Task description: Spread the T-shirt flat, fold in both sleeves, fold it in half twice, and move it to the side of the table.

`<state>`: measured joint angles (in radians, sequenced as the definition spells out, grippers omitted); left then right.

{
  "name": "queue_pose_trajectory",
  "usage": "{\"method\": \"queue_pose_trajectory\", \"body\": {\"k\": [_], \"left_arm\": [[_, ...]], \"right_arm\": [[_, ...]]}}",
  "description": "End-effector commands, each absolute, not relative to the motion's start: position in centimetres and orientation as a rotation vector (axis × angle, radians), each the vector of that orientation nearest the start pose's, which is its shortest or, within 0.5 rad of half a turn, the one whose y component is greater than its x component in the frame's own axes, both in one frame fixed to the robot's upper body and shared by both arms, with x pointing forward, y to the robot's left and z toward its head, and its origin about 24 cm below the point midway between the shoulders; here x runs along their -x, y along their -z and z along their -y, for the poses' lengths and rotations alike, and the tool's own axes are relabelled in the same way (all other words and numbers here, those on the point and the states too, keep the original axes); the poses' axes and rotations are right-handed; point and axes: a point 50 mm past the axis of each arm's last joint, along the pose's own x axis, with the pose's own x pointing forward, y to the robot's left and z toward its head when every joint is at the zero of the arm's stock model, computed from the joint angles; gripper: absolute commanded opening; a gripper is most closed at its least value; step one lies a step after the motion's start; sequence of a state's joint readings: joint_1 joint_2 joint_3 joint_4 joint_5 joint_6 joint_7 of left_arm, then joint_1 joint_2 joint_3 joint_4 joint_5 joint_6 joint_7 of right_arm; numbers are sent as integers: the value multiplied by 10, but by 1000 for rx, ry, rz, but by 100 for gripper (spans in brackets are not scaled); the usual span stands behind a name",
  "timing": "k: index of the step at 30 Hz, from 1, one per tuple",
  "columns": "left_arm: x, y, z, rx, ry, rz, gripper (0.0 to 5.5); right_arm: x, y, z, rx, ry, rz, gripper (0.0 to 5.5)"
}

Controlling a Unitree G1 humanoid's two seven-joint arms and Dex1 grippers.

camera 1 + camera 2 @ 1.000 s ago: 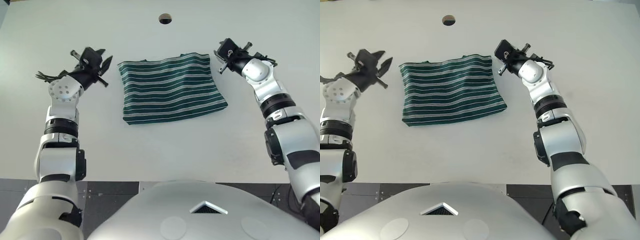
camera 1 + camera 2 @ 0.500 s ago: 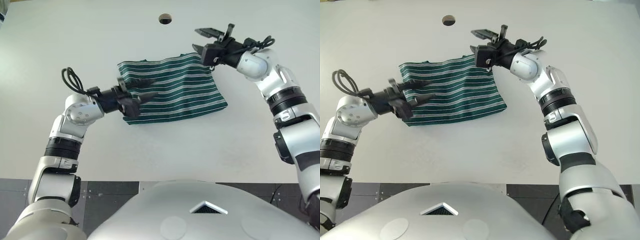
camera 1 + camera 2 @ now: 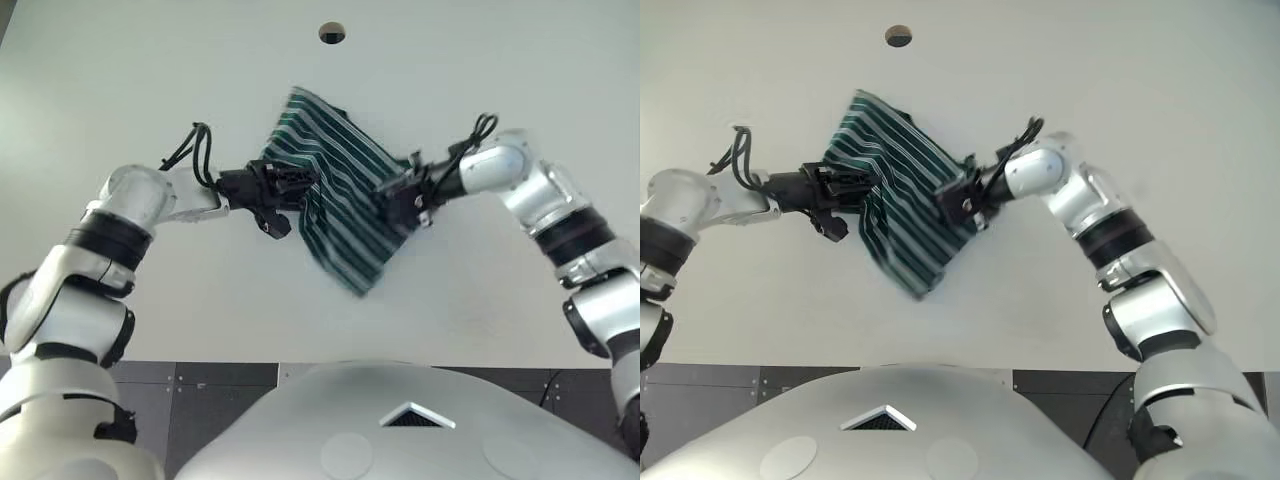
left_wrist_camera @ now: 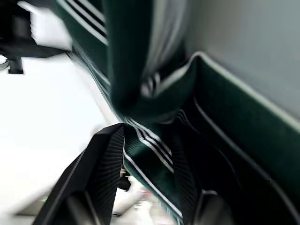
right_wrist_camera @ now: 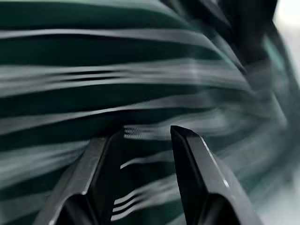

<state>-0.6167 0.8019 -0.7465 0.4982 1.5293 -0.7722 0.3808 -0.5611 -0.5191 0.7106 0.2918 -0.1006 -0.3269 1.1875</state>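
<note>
We recorded: left arm (image 3: 110, 215) and right arm (image 3: 545, 195), silver-white rounded shells with black joint rings; black cable loops (image 3: 207, 158) at the wrists; left claw (image 3: 290, 188) and right claw (image 3: 400, 200), black, with ribbed fingers (image 4: 105, 173).

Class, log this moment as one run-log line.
left jaws: shut on T-shirt | right jaws: shut on T-shirt | T-shirt: bunched between both arms over table, not flat

Open table (image 3: 520, 60) all round the T-shirt (image 3: 340, 205); small round hole (image 3: 331, 33) beyond it; left hand (image 3: 292, 187) and right hand (image 3: 402, 200) blocking its two sides.
</note>
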Motion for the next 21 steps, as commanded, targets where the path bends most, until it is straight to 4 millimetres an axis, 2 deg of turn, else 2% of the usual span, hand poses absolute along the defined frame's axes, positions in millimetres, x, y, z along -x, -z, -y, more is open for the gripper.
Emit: {"method": "queue_pose_trajectory", "body": {"k": [1, 6, 9, 11, 14, 16, 18, 19, 20, 21], "left_arm": [[-298, -22, -194, -2309, 1472, 1050, 174], [-307, -30, -190, -2300, 1425, 1258, 174], [-310, -44, -195, -2283, 1371, 1282, 174], [-308, -61, -195, -2229, 1257, 1310, 174], [-296, -114, -171, -1990, 969, 1365, 174], [-285, -135, -160, -1820, 874, 1276, 174], [-281, -147, -166, -1691, 856, 1122, 174], [-282, -151, -179, -1620, 865, 1011, 174], [-275, -148, -195, -1535, 907, 867, 174], [-264, -140, -210, -1472, 962, 738, 174]], "right_arm": [[-208, -36, 45, 776, -2129, -179, 184], [-218, -33, 45, 780, -2002, -184, 184], [-223, -37, 52, 773, -1947, -171, 184], [-222, -48, 57, 673, -1944, -159, 184], [-212, -87, 77, 358, -2002, -149, 184], [-214, -112, 93, 196, -1985, -117, 184], [-219, -130, 112, 100, -1933, -110, 184], [-222, -133, 124, 84, -1882, -129, 184], [-225, -131, 141, 98, -1794, -170, 184], [-229, -122, 157, 183, -1685, -203, 184]]}}
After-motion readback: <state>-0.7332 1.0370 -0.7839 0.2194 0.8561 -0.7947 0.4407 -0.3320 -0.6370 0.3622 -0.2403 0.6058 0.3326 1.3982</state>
